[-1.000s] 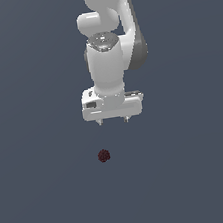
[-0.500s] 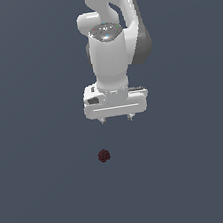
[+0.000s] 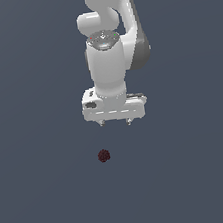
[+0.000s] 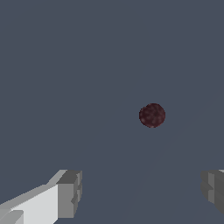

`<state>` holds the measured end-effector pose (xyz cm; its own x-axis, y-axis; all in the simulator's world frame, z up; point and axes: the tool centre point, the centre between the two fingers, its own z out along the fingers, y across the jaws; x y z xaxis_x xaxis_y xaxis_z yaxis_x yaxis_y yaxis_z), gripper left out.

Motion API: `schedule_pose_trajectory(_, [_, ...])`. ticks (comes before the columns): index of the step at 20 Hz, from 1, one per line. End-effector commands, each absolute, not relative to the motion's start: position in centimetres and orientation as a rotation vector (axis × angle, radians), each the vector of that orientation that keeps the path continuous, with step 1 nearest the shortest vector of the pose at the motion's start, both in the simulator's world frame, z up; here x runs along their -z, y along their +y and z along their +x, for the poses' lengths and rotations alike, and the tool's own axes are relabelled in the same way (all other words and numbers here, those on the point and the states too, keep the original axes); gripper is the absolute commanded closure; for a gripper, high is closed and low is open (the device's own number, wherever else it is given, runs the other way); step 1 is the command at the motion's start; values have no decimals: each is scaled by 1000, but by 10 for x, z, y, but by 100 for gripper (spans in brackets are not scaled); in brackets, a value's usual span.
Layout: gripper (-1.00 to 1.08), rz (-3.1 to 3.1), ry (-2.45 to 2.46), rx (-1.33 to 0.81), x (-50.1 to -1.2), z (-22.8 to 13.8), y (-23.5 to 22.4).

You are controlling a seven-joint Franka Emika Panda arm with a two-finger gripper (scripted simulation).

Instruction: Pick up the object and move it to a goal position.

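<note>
The object, a tiny dark red bumpy ball [image 3: 104,156], lies on the flat grey surface, below my gripper and a little toward the exterior view's left. It also shows in the wrist view [image 4: 152,115], ahead of the fingertips and apart from them. My white gripper [image 3: 115,123] hangs above the surface, pointing down. It is open and empty, with its two grey fingertips [image 4: 69,194] spread wide. Nothing is between them.
The plain grey surface [image 3: 45,194] fills both views. The white arm [image 3: 112,37] rises above the gripper to the top of the exterior view.
The arm's wrist has shifted slightly and the gripper has moved a little toward the exterior view's left. The ball has not moved.
</note>
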<state>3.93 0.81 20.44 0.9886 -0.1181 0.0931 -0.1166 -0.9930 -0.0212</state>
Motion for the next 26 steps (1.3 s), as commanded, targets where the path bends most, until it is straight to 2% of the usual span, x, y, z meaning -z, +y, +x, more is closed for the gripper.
schedule_pose_trajectory(1, [-92, -3109, 259, 138, -199, 42, 5])
schedule_pose_trajectory(26, [-92, -2801, 1391, 20, -106, 80, -50])
